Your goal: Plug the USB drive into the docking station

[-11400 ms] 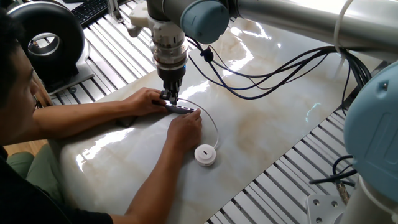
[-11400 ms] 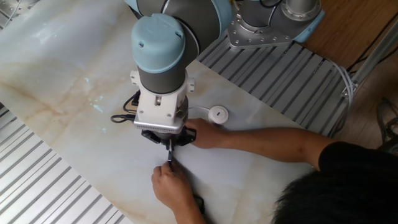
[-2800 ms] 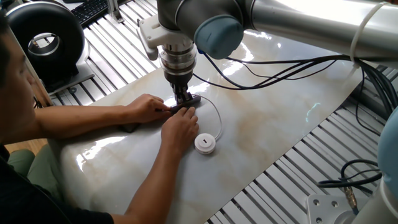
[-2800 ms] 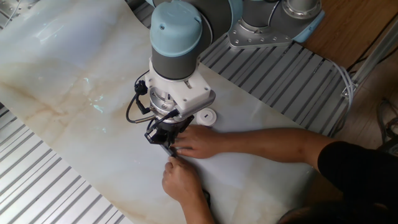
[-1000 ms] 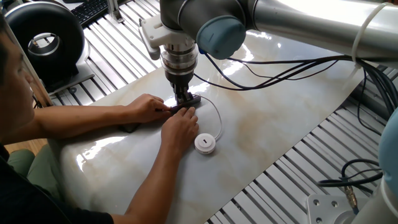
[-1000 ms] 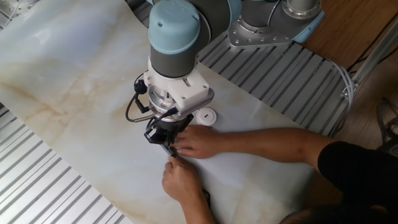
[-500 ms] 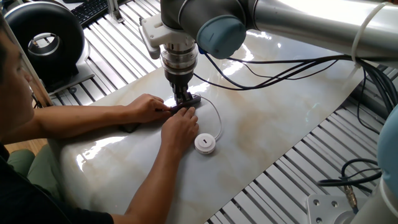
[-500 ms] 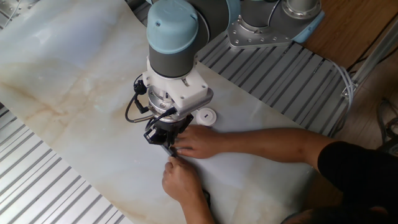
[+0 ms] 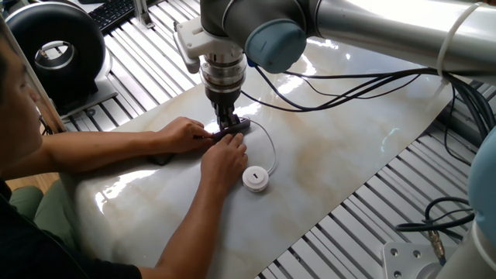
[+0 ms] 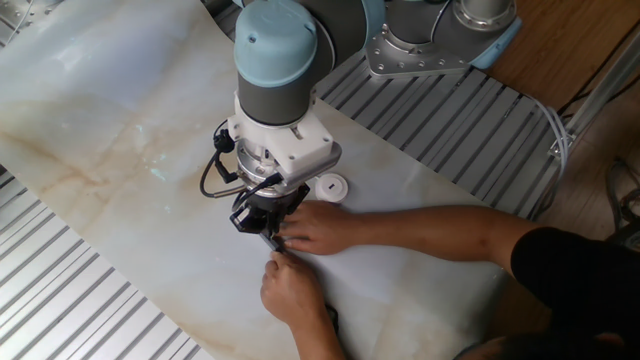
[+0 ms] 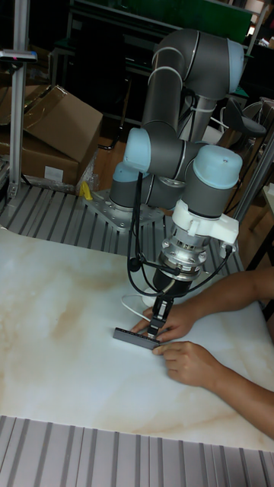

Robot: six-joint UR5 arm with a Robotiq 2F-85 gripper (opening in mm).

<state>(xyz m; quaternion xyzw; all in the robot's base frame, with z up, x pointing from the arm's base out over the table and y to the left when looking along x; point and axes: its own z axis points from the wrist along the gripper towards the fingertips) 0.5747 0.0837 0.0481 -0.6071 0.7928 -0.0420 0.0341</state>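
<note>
One fixed view: gripper [image 9: 227, 124] down at the table [image 9: 349, 147], fingers close together right over the dock [image 9: 235, 129]; clamped on the small plug or just pressing there, can't tell, too small and half hidden. Dock standing on its long edge on the marble top, pinned from the near side by two bare hands: one hand [image 9: 183, 134] at its left end, other hand [image 9: 225, 160] in front. USB puck [image 9: 255, 178] flat on the table just beside the front hand, slot mark up, thin white cable [image 9: 269, 147] looping from it back up toward the gripper. Black fan [image 9: 56, 51] well apart at the table's far corner. Other fixed view: wrist blocking most of the contact zone; gripper [image 10: 268, 232] pointing down between the hands [image 10: 318, 228], only a dark sliver of dock visible under it. Puck [image 10: 328, 186] peeking out beside the wrist flange, touching nothing but the table. Tall fixed view: clearest on the dock [image 11: 135, 336], a dark bar standing on edge on the marble, one end free, other end under the fingertips [image 11: 158, 330]. Gripper [image 11: 157, 329] vertical, tips meeting the bar's top edge near that end. Puck partly hidden behind the gripper here.
</note>
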